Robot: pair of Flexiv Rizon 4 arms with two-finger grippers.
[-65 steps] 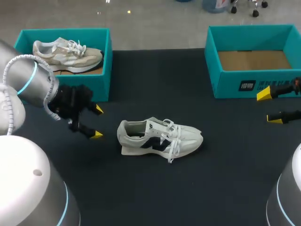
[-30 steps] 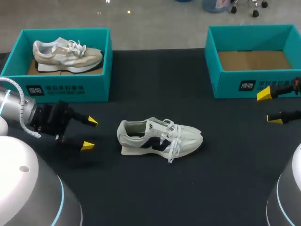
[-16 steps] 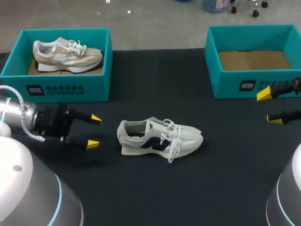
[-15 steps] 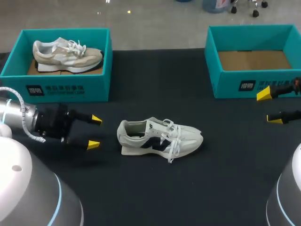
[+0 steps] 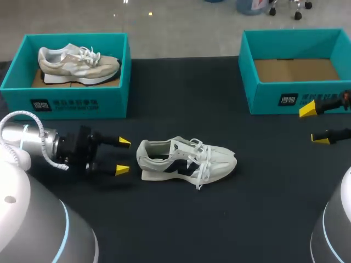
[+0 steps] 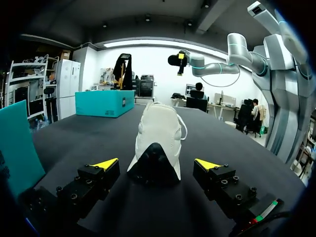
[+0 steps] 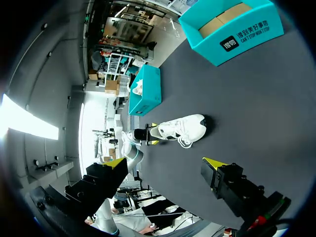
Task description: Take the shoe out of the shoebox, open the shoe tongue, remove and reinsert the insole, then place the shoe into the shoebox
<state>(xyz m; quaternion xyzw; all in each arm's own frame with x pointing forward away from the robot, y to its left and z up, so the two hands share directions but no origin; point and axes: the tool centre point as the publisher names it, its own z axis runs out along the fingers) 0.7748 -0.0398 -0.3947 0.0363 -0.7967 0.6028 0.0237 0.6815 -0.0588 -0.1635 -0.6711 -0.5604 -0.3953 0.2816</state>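
Observation:
A white shoe [image 5: 185,159] with a dark side mark and loose laces lies on the black table, heel toward my left arm. My left gripper [image 5: 122,156] stands open just behind that heel, low over the table. In the left wrist view the shoe [image 6: 158,141] lies straight ahead of the left gripper [image 6: 157,164], its dark heel between the yellow tips without touching them. My right gripper [image 5: 315,124] hangs open at the right edge, in front of the empty teal shoebox [image 5: 290,98]. From the right wrist view the shoe [image 7: 187,128] lies far ahead of the right gripper [image 7: 165,162].
A second teal shoebox [image 5: 77,101] at the back left holds a beige shoe [image 5: 78,63]. In the right wrist view the empty shoebox [image 7: 237,32] and the left shoebox [image 7: 147,91] both show.
My left arm has swung down and to the right along the table, bringing its open gripper up to the shoe's heel. The shoe and my right arm have not moved.

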